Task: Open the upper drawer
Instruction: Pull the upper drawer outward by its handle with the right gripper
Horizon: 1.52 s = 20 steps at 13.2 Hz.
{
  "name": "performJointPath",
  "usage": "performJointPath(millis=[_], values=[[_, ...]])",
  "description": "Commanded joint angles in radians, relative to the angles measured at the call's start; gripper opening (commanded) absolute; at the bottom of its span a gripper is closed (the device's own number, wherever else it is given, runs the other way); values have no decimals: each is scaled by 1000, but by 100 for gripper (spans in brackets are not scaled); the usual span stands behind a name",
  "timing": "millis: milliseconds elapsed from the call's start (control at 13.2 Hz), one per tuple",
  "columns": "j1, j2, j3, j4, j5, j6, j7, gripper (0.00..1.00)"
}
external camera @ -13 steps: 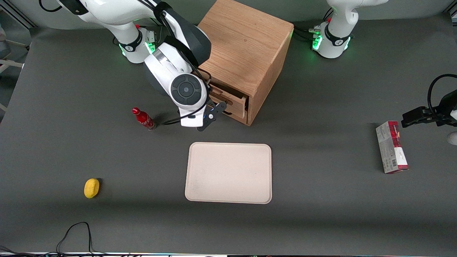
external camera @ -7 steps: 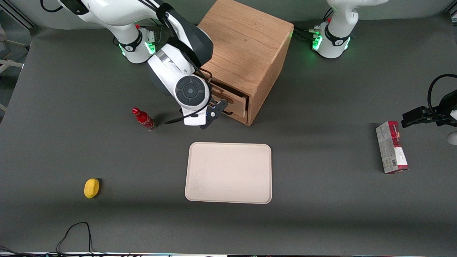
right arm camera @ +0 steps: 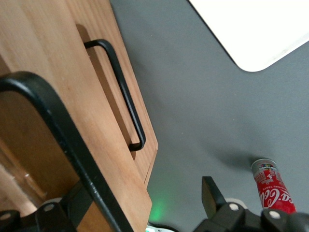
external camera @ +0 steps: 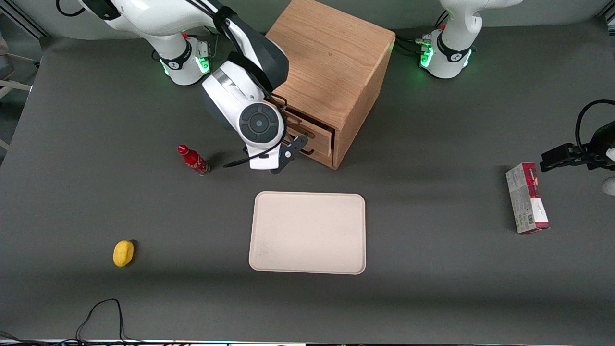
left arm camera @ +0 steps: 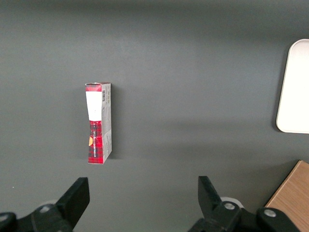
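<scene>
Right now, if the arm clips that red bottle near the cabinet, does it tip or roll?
The red bottle looks tall and narrow on a small base, so it probably tips easily. Its round body would likely roll on the flat table. The gripper is at the upper drawer, so a swing of the arm could clip it.

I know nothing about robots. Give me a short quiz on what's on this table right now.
1. True or false: the gripper is shut on the lower drawer's handle.
2. Which stands closest to the cabinet? A lemon, B red bottle, C carton.
3. Fill in: the tray lies ___ the front camera than the cabinet.
Key: 1 false, the gripper is open around the upper drawer's handle; 2 B; 3 nearer.
</scene>
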State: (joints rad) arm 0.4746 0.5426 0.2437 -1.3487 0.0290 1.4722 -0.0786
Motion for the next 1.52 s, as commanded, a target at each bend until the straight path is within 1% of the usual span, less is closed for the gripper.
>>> performJointPath(millis=[0,228,303,683,910,1138,1441], values=[[-13,22,-6,5,6,33,-21,100],[-39,30,-9,6,6,60,-23,100],[-77,31,-7,11,11,62,-29,100],[-126,31,-6,37,14,82,-33,100],[-133,40,-7,68,9,92,-196,100],[-166,74,-4,92,14,106,-210,100],[-169,86,-6,94,14,137,-224,100]])
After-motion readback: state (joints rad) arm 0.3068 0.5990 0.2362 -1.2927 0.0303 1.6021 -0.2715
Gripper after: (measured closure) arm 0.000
